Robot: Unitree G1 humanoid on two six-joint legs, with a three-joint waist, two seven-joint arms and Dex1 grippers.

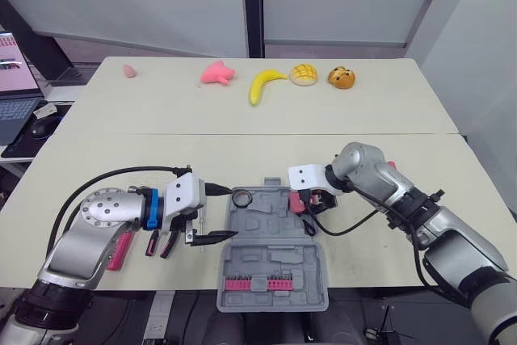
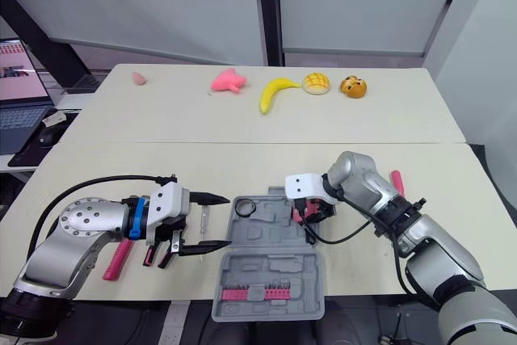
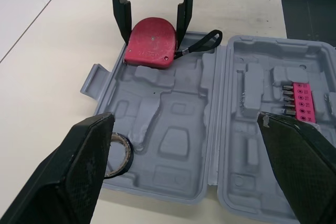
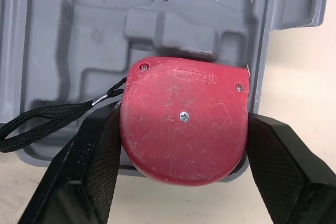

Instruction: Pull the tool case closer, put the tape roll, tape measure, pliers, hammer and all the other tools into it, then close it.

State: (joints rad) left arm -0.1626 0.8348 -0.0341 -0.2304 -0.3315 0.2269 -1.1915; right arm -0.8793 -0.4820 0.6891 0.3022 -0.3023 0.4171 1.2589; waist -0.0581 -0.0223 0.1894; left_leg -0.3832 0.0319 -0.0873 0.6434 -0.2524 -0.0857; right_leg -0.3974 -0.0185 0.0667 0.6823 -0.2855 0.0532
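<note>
count — tool case (image 1: 273,268) 1 | tape measure (image 4: 184,124) 1 | tape roll (image 3: 128,153) 1 | banana (image 1: 262,85) 1 | buns (image 1: 303,74) 2 | laptop (image 1: 16,94) 1

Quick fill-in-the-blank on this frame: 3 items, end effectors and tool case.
1. The right end effector is shut on the red ____.
2. The left end effector hovers beside the tool case with its fingers ____.
3. A black ____ lies in a corner of the tool case.

Missing words: tape measure; open; tape roll.
</note>
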